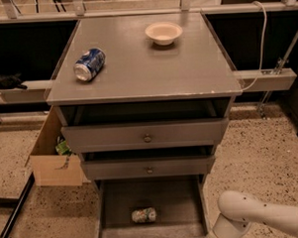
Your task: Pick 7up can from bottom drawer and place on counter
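Toward the front edge of the open bottom drawer (pixel 167 194), the 7up can (pixel 144 215) lies on its side. On the counter (pixel 152 73) sit a blue and white can (pixel 89 64) and a bowl (pixel 163 33). The white arm (pixel 265 217) shows beside the drawer's right front corner. The gripper is out of view, so I cannot tell its state.

speckled terrazzo floor (pixel 269 150) all around, open cardboard box (pixel 54 167) at left, white cable (pixel 265 31) dangling upper right.

7up can (pixel 144 215) (on its side) in open bottom drawer (pixel 178 198); hand unseen.
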Controlling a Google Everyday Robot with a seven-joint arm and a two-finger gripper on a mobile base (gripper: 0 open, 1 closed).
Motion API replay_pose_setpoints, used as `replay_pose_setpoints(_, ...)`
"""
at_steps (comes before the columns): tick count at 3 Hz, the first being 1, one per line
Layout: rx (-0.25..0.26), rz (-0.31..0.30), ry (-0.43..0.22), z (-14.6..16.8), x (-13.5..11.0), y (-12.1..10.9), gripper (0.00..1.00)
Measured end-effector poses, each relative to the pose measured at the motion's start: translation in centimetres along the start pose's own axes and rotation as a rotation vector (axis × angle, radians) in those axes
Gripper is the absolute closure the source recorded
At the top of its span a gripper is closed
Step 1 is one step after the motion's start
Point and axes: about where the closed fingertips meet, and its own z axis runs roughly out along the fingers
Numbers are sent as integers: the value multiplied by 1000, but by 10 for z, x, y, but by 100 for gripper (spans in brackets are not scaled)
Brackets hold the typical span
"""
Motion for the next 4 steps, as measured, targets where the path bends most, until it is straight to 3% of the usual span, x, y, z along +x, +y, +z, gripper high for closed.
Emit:
replay_pose_setpoints(1, 26, 59, -81, 36, 13, -20, 0)
replay_pose_setpoints(2, 19, 62, -101, 46, 12, -20, 0)
replay_pose_setpoints(3, -57, 66, -88, 59, 13, -26, 0)
replay_pose_setpoints(4, -224, 66, 21, 102, 18, -44, 0)
